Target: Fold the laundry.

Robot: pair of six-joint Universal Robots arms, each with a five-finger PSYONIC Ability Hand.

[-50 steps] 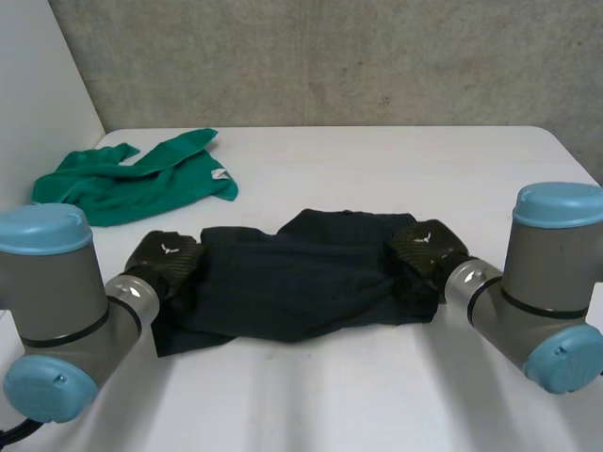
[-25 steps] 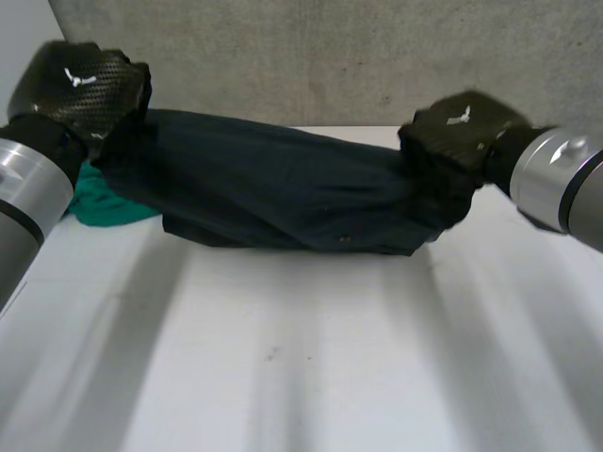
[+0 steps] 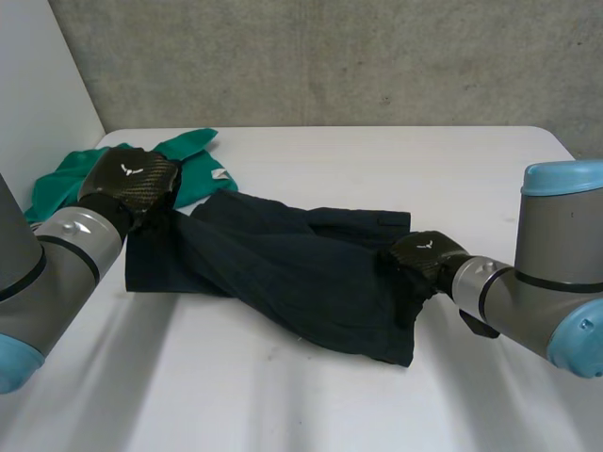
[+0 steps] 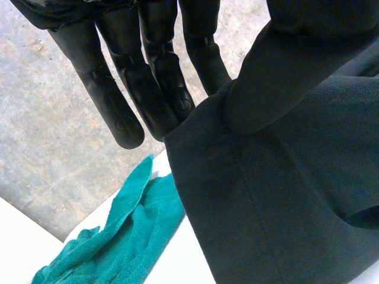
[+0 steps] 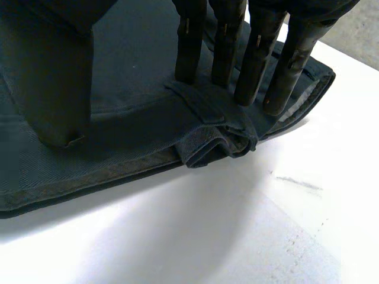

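Note:
A dark navy garment [image 3: 301, 273] lies slantwise across the white table [image 3: 311, 405], partly flattened. My left hand [image 3: 127, 184] is at its far left end. In the left wrist view that hand [image 4: 148, 77] pinches the garment's edge [image 4: 278, 195] between straight fingers and a cloth-covered thumb. My right hand [image 3: 424, 259] rests at the garment's right end. In the right wrist view its fingers [image 5: 254, 53] are straight, their tips touch a folded hem of the garment [image 5: 130, 118], and the thumb stands apart.
A green cloth [image 3: 193, 165] lies crumpled at the table's back left, just behind my left hand; it also lies past the fingertips [image 4: 118, 242] in the left wrist view. A concrete wall runs behind the table.
Both hands raised the garment high, then brought it down onto the table. The right hand's fingers have straightened and let go of the cloth. The left hand keeps its pinch.

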